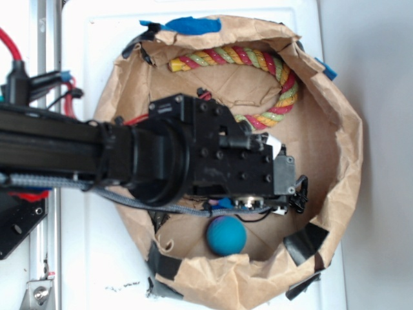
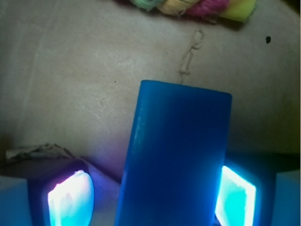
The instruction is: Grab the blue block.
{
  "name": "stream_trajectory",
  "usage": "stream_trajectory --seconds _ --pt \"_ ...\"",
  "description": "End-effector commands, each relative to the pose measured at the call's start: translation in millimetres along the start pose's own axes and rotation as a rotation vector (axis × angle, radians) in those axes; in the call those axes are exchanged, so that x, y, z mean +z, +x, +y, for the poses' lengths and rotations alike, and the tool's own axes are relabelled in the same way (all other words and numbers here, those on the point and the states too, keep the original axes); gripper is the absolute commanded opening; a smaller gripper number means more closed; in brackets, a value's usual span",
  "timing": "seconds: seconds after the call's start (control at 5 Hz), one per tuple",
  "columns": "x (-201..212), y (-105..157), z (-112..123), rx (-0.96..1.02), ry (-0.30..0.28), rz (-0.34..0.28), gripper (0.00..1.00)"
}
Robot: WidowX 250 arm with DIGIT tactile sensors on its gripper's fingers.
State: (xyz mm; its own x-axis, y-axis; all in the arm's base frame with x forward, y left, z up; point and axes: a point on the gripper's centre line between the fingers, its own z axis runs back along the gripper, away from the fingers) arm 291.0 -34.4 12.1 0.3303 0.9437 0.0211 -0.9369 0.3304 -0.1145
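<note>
Wrist view shows the blue block point(image 2: 176, 157) filling the lower middle of the frame, a smooth bright slab running from about 12 o'clock down to the bottom edge, standing between the two fingers point(image 2: 70, 197) of the gripper point(image 2: 153, 197). The right-hand pad touches the block's long side at about 4 o'clock; the left-hand pad at 8 o'clock stands just apart from the block, with a strip of brown floor showing between them, so the jaws are partly open around the block and not closed on it. The block rests on the floor. Beyond the block's far end, at 12 o'clock, lies the striped rope point(image 2: 188, 7), well apart from it, on the brown paper floor point(image 2: 70, 84). In the exterior view the block itself is almost wholly hidden under the black arm point(image 1: 97, 155) and wrist housing; only a sliver of blue shows beneath the housing. The rope point(image 1: 258, 64) curves along the bowl-shaped paper nest's point(image 1: 335, 161) wall from 11 to 2 o'clock, the teal-blue ball point(image 1: 226, 235) sits at 6 o'clock near the gripper, and scraps of blue tape point(image 1: 193, 26) cling to the rim at 12 o'clock.
</note>
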Motion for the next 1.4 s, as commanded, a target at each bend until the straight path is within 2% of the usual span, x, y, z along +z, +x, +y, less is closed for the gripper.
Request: stream_trajectory --seconds 0.0,0.2,0.4,0.6,0.8,1.0,1.2 --pt "3.2 10.5 1.3 -0.002 0.001 -0.007 0.00" --pt "19.1 21.5 9.7 -0.090 -0.025 0.008 0.00" --pt "48.3 31.3 22.6 -0.088 -0.081 -0.012 0.00" --pt "86.0 42.6 30.6 -0.320 -0.079 -0.043 0.00" --pt "111.8 34.9 35.6 -0.394 -0.046 0.181 0.00" --pt "129.4 22.3 33.6 -0.393 -0.010 0.213 0.00" --pt "143.5 10.1 28.2 -0.400 -0.031 0.179 0.00"
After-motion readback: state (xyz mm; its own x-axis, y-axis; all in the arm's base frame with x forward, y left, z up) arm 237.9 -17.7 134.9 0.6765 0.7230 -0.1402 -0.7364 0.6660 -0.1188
